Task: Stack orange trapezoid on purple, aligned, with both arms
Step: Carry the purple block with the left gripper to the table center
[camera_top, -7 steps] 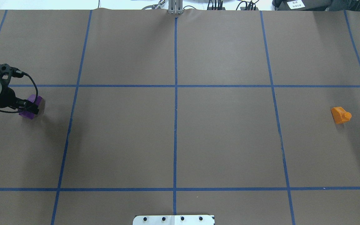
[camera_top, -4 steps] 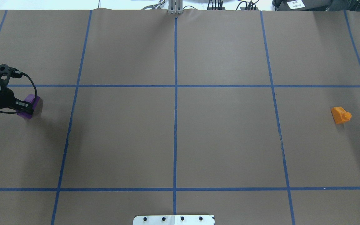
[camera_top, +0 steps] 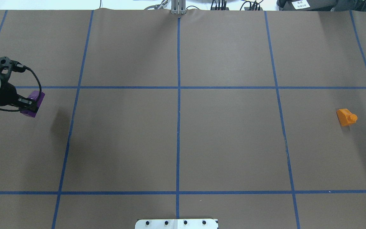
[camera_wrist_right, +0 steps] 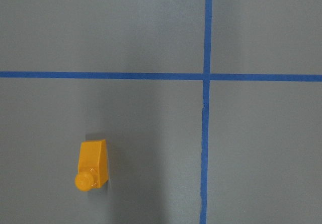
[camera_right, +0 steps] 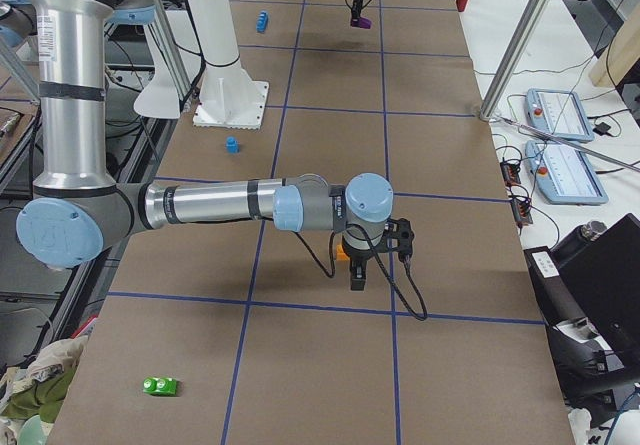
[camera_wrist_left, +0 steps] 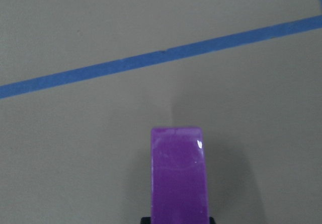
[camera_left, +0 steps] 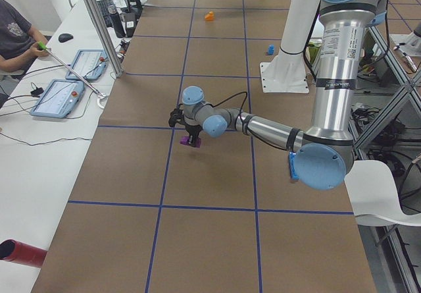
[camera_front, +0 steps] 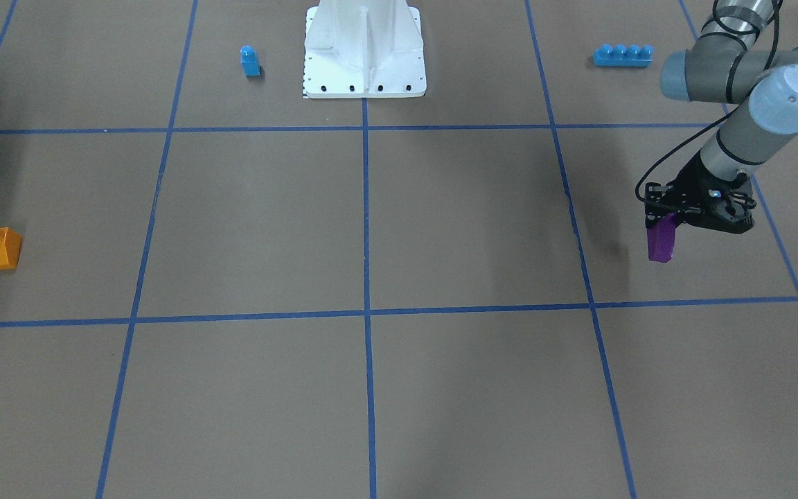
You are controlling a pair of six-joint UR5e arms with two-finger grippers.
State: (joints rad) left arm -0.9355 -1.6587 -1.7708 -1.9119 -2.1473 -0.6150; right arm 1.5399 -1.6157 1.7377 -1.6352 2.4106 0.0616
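Left fingers [camera_top: 25, 101] clamp the purple block [camera_front: 661, 244], which hangs below them, lifted off the table [camera_front: 440, 229] near its left edge. The orange trapezoid [camera_top: 346, 117] lies near the right edge. I cannot tell whether the right fingers [camera_right: 357, 270] are apart or together.

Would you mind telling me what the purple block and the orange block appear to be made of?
The purple block looks like moulded hard plastic with a glossy finish: a small white glint sits near its corner. The orange block is probably the same plastic: smooth, even colour, with a faint sheen on its stud.
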